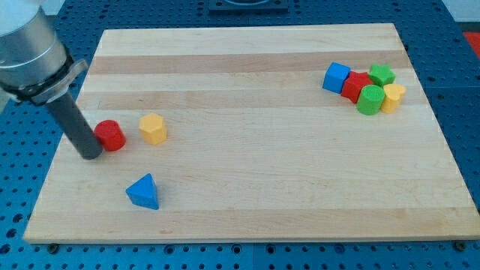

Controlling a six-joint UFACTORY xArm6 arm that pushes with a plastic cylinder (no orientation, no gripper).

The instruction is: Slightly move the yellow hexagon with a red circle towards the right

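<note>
Yellow hexagon: lies on the wooden board toward the view's left, just to the view's right of the red circle, a narrow gap between them.
Red circle: a short red cylinder, between my tip and the yellow hexagon, in a rough line with both.
My tip: the dark rod's lower end rests on the board at the red circle's left side, touching it or nearly so; I cannot tell which. It is a plain rod, with nothing to open or close.
Blue triangle: below the yellow hexagon toward the view's bottom, well apart from it and off the line.
Far cluster: a blue cube, a red block, a green block, a green cylinder and a second yellow block huddle together far to the right of the yellow hexagon, near the board's right edge.
Open room: bare wood stretches from the yellow hexagon's right side to that cluster.
Edges: the board's left edge is near my tip; the yellow hexagon sits well clear of the top and bottom edges.
</note>
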